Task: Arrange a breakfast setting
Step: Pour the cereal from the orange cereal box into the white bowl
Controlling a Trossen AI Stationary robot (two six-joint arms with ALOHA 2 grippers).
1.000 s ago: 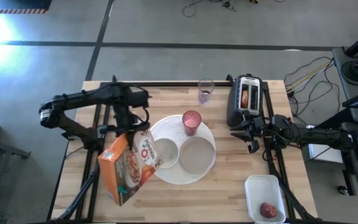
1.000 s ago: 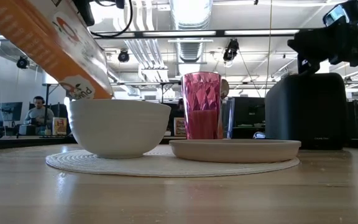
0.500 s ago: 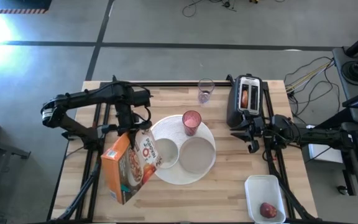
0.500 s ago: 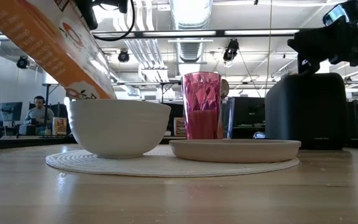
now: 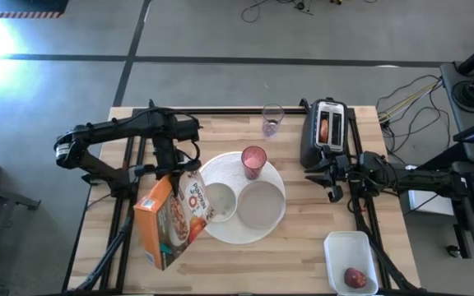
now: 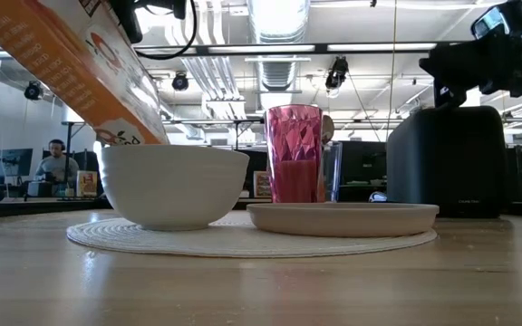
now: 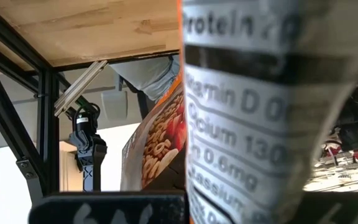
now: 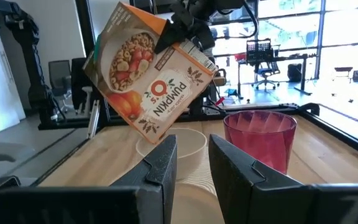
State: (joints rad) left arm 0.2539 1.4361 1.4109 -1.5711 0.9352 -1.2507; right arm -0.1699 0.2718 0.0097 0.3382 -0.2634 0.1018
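Observation:
My left gripper point(image 5: 174, 167) is shut on an orange cereal box point(image 5: 169, 222), held tilted with its low end just above the small white bowl point(image 5: 219, 201). The bowl, the small grey plate point(image 5: 260, 204) and the pink tumbler point(image 5: 253, 161) stand on the large white placemat point(image 5: 239, 230). A bagel half point(image 5: 325, 127) sticks up from a slot of the black toaster point(image 5: 326, 136). The red apple point(image 5: 354, 277) lies in a white container point(image 5: 350, 251). My right gripper point(image 5: 323, 181) is open and empty, right of the placemat. The spoon is out of view. My left gripper holds the cereal box by its long narrow side panel point(image 8: 188, 50), pinched between the two fingers, which come from above. The box hangs below the fingers, lifted clear and tilted. Its low end point(image 6: 139, 136) is over the bowl's rim.
A clear glass point(image 5: 271, 120) stands near the table's far edge, left of the toaster. The white container sits at the near right corner. Bare wood point(image 5: 303, 238) lies between the placemat and the container. A person sits in the room far behind the table.
My left gripper has shifted the cereal box slightly toward the bowl. The box stays tilted and clear of the table.

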